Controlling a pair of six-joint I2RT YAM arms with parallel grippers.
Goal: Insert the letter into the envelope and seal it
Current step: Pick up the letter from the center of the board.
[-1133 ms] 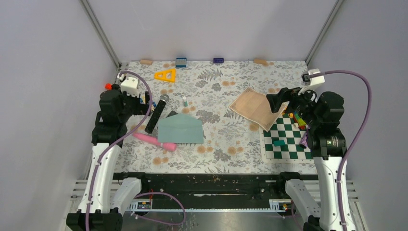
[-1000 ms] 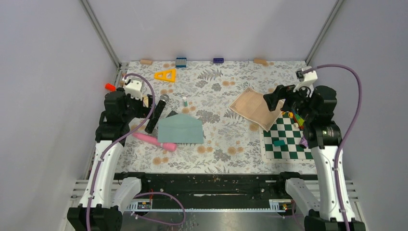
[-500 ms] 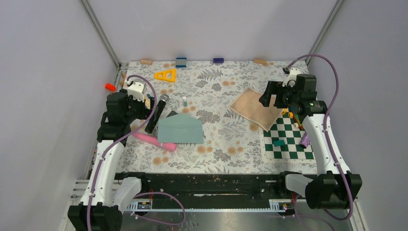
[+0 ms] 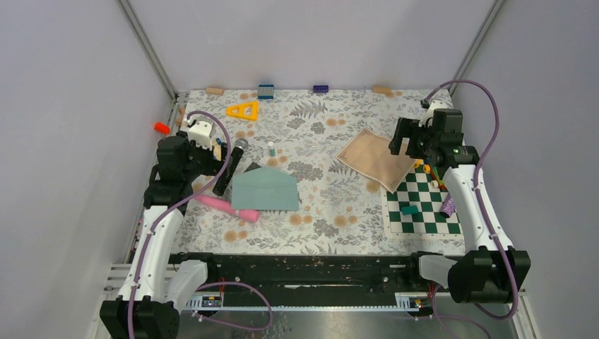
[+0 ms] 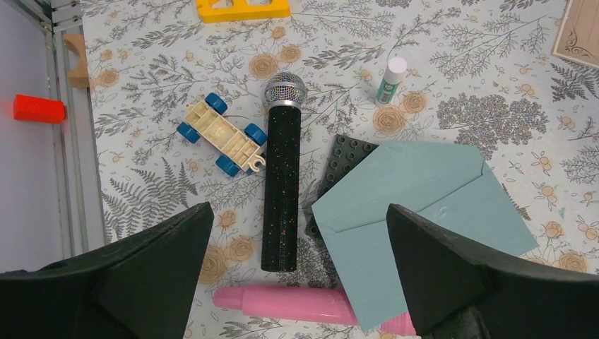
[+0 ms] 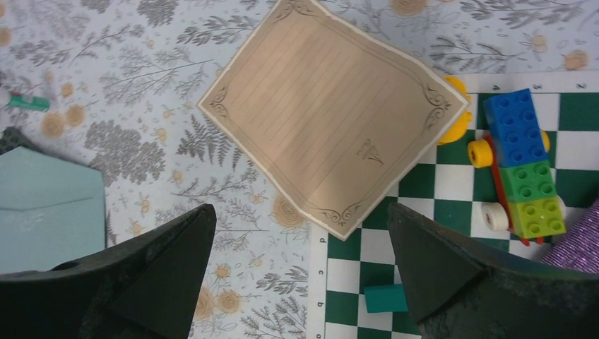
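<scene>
Envelope: flat on the floral table, left of centre, overlapping a pink tube and a dark studded plate.
Left gripper: fingers spread wide, empty, above the black microphone; envelope just beside, toward centre.
Letter: tan sheet, one corner on the chessboard.
Right gripper: fingers spread, empty, over the letter.

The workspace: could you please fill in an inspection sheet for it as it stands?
Surface: floral cloth, flat; chessboard at right.
Job's things: envelope, flap open; letter apart, one corner on the chessboard.
Clutter: microphone, pink tube, glue stick, toy chassis, yellow triangle, brick car.
Grippers: left gripper and right gripper open, empty.
Cables: purple cable loops at each wrist.
Surroundings: grey walls; small blocks along the far edge; red block beyond the left rail.
</scene>
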